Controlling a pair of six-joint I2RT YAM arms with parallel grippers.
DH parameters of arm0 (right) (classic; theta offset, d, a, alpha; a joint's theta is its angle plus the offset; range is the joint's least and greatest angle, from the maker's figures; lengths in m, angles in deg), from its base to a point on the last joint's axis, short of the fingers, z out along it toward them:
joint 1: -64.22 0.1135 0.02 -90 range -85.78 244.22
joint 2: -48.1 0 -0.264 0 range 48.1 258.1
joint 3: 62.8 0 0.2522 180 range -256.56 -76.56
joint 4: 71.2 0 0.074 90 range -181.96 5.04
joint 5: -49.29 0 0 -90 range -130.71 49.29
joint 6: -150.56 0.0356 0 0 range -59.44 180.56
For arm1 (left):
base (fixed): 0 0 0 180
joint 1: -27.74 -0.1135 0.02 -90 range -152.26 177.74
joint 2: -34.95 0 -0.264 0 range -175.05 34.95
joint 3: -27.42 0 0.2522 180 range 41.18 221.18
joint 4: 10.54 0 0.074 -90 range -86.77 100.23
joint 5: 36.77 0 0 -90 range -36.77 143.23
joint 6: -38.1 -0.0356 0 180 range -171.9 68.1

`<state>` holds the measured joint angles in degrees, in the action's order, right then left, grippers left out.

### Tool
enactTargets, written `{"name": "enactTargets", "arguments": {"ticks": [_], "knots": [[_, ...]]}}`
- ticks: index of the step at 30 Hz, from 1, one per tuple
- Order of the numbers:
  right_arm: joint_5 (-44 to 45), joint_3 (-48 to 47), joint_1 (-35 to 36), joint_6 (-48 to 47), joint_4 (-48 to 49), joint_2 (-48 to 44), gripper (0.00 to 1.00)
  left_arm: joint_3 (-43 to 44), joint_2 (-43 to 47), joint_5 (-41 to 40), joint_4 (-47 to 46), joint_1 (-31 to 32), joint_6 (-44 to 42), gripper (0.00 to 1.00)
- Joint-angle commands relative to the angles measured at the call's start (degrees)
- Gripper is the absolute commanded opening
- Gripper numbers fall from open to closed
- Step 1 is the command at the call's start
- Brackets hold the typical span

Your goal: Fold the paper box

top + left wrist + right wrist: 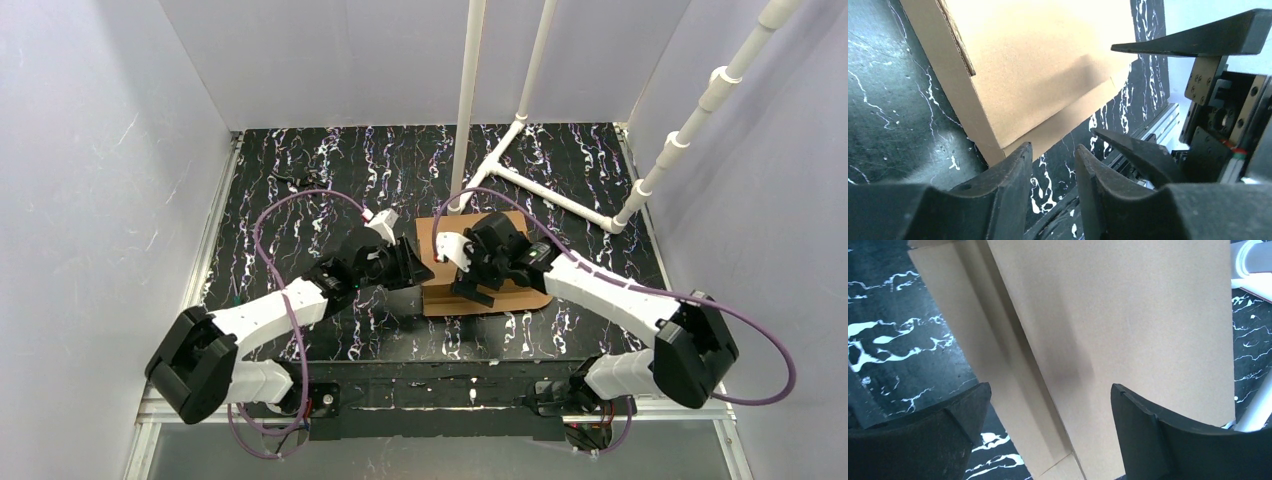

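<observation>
Paper box (1128, 325) beneath wide-spread right gripper (1050, 390); left gripper (1053, 148) apparently just ajar, empty.

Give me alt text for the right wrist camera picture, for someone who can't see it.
A plain brown paper box fills most of the frame, seen close up, lying on a black table veined with white. The right gripper shows two black fingers spread wide open at the bottom edge, holding nothing.

Paper box (445, 300): plain brown corrugated cardboard, shallow, lid folded down, flat on table (300, 200) centre.
</observation>
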<state>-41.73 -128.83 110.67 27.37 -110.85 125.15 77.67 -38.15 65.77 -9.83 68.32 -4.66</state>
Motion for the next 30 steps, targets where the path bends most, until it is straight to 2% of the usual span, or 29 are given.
{"name": "enactTargets", "arguments": {"ticks": [1, 4, 6, 8, 9, 10, 12, 14, 17, 22, 30], "knots": [[-8.18, -2.62, -4.44, -0.66, -4.95, -5.38, 0.98, -1.06, 5.97, 0.53, 1.02, -1.79, -5.11, 0.41], [-13.39, -2.0, -11.64, -0.38, -5.78, -10.15, 0.98, -1.13, 7.75, 0.86, 1.96, -5.12, -7.46, 0.66], [-14.85, -0.21, -18.74, 2.58, -3.39, -13.68, 0.98, -0.66, 7.1, 3.2, 2.09, -8.67, -8.1, 0.7], [-13.68, 1.9, -25.98, 7.12, 1.3, -16.46, 0.96, -0.12, 5.46, 5.58, 2.41, -11.6, -7.73, 0.6], [-12.48, 2.85, -29.07, 9.36, 3.8, -16.75, 0.9, 0.09, 4.55, 5.9, 2.42, -12.55, -7.48, 0.52], [-11.45, 3.49, -31.62, 11.19, 5.9, -16.57, 0.8, 0.22, 3.67, 5.81, 2.42, -13.04, -7.3, 0.43], [-8.13, 3.58, -34.54, 13.26, 8.67, -14.21, 0.55, 0.43, 1.76, 5.06, 2.51, -13.32, -6.94, 0.25], [-5.9, 2.61, -35.97, 13.43, 10.06, -10.35, 0.38, 0.67, -0.44, 3.23, 3.15, -13.33, -7.66, 0.16], [-5.23, 0.05, -37.27, 13.76, 10.69, -3.32, 0.24, 0.7, -4.34, 1.18, 3.48, -13.38, -7.69, 0.11], [-5.64, -2.6, -37.41, 14.36, 11.86, 6.38, 0.14, 2.14, -12.34, 4.17, 2.28, -13.29, -6.72, 0.08], [-14.7, -4.52, -34.75, 13.61, 11.05, 13.12, 0.14, 1.97, -14.53, 8.44, -1.94, -11.93, -5.95, 0.07]]}}
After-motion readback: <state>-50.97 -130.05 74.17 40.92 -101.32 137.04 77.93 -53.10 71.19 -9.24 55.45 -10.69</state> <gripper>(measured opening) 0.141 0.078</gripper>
